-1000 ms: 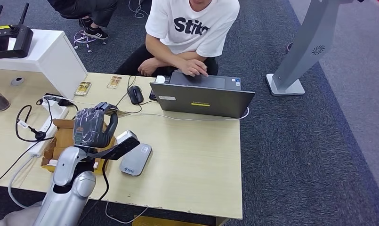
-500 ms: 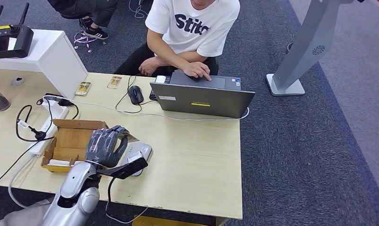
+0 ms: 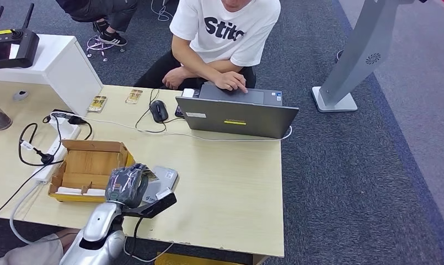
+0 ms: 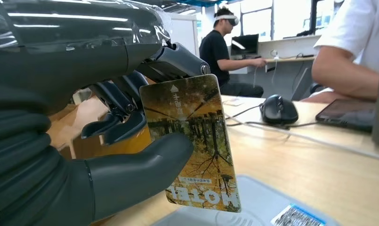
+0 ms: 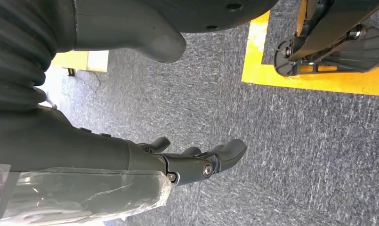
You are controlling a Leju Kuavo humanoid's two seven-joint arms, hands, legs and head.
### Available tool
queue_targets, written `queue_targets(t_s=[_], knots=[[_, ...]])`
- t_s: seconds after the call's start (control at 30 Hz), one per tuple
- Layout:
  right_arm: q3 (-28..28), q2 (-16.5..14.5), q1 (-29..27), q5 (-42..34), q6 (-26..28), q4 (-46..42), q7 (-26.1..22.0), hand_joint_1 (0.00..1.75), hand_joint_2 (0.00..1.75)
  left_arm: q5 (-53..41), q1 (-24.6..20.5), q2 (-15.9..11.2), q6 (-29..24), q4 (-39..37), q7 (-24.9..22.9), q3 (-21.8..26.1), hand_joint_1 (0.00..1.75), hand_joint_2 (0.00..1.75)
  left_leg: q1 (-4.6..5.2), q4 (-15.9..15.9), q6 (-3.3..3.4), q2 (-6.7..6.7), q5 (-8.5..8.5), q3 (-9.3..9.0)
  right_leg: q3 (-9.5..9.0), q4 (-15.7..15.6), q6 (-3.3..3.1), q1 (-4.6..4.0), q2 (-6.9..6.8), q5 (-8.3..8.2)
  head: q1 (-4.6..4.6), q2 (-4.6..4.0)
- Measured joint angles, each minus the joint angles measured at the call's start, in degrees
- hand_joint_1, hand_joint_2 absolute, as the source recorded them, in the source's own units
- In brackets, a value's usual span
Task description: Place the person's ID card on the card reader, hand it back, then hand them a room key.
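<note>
Left hand [image 4: 84,155] pinches hotel card [image 4: 192,141] just above card reader [image 3: 160,181]; wrist view reveals card's autumn print. Right hand [image 5: 187,162] hangs empty, fingers loosely apart.

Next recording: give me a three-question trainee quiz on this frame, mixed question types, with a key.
1. True or false: the left hand holds the card flat on the card reader.
2. Multiple choice: where is the mouse? A) in the cardboard box B) on the table beside the laptop C) in the person's hand
3. Fill in: the right hand hangs over the ____.

Key
1. False: the card is pinched upright, just above the reader.
2. B
3. Carpet floor, holding nothing.
</note>
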State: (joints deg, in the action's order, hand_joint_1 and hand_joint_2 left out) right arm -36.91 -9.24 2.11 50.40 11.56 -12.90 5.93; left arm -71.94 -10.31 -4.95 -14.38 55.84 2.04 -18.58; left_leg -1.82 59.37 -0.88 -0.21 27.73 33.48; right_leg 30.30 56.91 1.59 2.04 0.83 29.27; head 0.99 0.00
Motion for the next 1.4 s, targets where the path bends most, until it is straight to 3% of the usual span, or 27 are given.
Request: queue_targets(t_s=[0.4, 0.67, 0.87, 1.13, 1.4], knots=[[-0.19, -0.11, 0.18, 1.36, -0.07, 0.00, -0.01, 0.00, 1.75, -0.98, -2.04, 1.11, -3.10, -6.31, 0.51, 0.79, 1.75, 1.75, 0.00, 0.00, 0.00, -0.04, -0.01, -0.03, -0.07, 0.01, 0.00, 0.00, -0.06, 0.00, -0.01, 0.00], [-0.98, -0.14, 0.15, 1.87, -0.06, 0.02, -0.33, 0.00, 1.75, -0.93, -2.40, 0.45, -2.83, -5.11, 1.53, 2.43, 1.75, 1.75, 0.00, 0.00, 0.00, -0.03, -0.01, -0.03, -0.04, 0.02, 0.00, 0.00, -0.04, 0.00, -0.01, 0.00], [-1.74, -0.14, 0.07, 2.33, -0.05, 0.02, -0.72, 0.00, 1.75, -2.39, -4.69, -3.38, -1.73, 0.31, 1.11, 3.85, 1.75, 1.75, -0.02, 0.00, -0.02, -0.03, -0.05, -0.02, 0.00, 0.05, -0.01, -0.02, -0.04, 0.00, 0.00, 0.00], [-2.82, -0.14, -0.03, 3.15, -0.03, 0.05, -1.16, 0.00, 1.75, -3.13, -13.75, -10.36, 1.79, 6.47, 0.24, 6.56, 1.75, 1.75, -0.04, -0.01, -0.01, -0.03, -0.09, -0.02, -0.02, 0.09, -0.02, -0.03, -0.04, -0.02, -0.01, 0.00], [-2.85, -0.16, -0.04, 5.23, 0.20, 0.14, -0.81, 0.00, 1.75, -5.64, -18.21, -13.57, 2.68, 7.89, -1.07, 6.82, 1.75, 1.75, -0.02, 0.00, -0.01, -0.03, -0.09, -0.01, 0.00, 0.08, -0.02, -0.01, -0.03, -0.02, -0.01, 0.00]])
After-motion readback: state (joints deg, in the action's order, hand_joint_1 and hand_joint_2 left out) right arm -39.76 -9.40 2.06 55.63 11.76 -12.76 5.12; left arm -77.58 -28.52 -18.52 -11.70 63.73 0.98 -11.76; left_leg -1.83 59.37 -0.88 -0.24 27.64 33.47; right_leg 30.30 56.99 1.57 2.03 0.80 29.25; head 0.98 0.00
